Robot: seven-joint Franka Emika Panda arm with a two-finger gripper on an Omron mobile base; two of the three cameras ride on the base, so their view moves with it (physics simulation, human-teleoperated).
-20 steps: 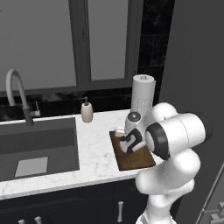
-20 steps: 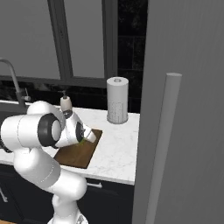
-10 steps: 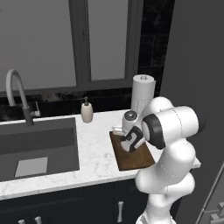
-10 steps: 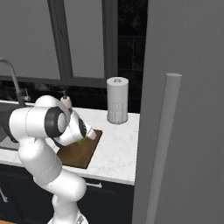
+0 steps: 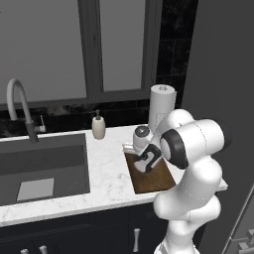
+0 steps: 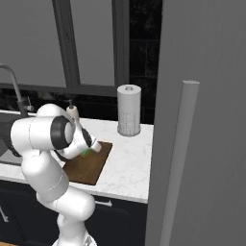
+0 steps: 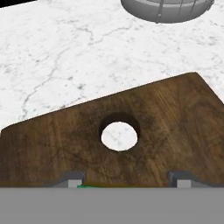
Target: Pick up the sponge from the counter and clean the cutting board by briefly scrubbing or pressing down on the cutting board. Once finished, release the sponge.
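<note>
White marble counter [image 5: 106, 173] spreads beneath and ahead of the pincer; the paper towel roll [image 6: 129, 110] stands beyond it. Directly under the pincer [image 7: 129, 181] lies the cutting board [image 7: 175, 127], its hole just ahead of the tips. We judge the jaws clamped on the sponge [image 6: 86, 152], a green sliver between them, low over the wood. For a good scrub we press straight down, keep strokes short, stay on the board, then release.
</note>
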